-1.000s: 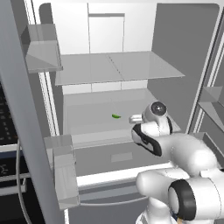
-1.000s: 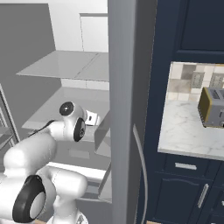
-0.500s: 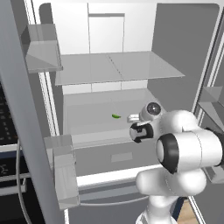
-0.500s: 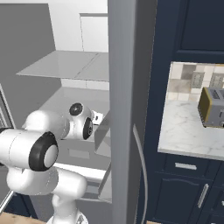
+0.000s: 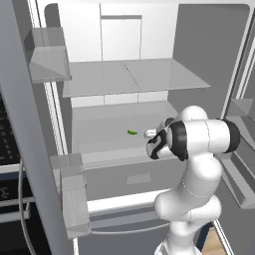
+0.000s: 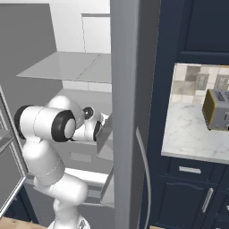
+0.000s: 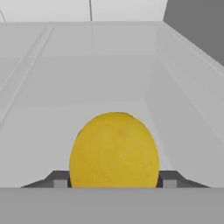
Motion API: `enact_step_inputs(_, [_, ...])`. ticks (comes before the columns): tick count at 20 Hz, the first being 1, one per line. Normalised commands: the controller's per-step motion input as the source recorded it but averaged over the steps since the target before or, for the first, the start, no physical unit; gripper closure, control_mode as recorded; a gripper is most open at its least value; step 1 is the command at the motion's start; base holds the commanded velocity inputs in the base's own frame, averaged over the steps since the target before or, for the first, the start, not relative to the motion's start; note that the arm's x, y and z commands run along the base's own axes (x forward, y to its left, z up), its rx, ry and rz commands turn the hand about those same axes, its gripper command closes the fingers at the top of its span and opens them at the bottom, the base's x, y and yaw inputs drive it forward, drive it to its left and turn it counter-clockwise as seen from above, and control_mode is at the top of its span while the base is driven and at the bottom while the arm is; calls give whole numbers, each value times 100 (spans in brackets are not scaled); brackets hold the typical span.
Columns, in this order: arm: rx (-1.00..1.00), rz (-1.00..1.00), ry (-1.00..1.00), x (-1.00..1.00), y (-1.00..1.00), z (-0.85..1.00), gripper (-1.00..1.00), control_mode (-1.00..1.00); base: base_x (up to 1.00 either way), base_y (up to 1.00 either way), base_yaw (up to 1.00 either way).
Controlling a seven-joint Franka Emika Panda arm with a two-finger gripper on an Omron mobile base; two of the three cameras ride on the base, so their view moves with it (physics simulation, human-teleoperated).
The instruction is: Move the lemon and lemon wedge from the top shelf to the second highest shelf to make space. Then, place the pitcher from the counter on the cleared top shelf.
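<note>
A toaster (image 6: 218, 110) stands on a marble counter (image 6: 188, 134) against a tiled wall, with dark blue cabinets (image 6: 192, 197) below and above it. The open fridge door (image 5: 22, 149) carries clear bins (image 5: 74, 199) at two heights. A small green thing (image 5: 132, 132) lies on the pale fridge floor above a drawer (image 5: 134, 177).

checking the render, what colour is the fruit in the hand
Yellow: the lemon, clearest in the hand view.

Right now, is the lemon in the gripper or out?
In: the lemon sits between the gripper's fingertips, over the fridge shelf.
</note>
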Motion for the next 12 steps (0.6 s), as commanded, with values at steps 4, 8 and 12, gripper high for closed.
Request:
enact_step_inputs(4, [0, 0, 0, 42, 0, 1, -100, -100, 0, 0, 0])
enact_step_inputs(8, [0, 0, -2, 5, 0, 15, -100, -100, 0, 0, 0])
enact_step_inputs(12, [0, 0, -4, 0, 0, 31, -100, -100, 0, 0, 0])
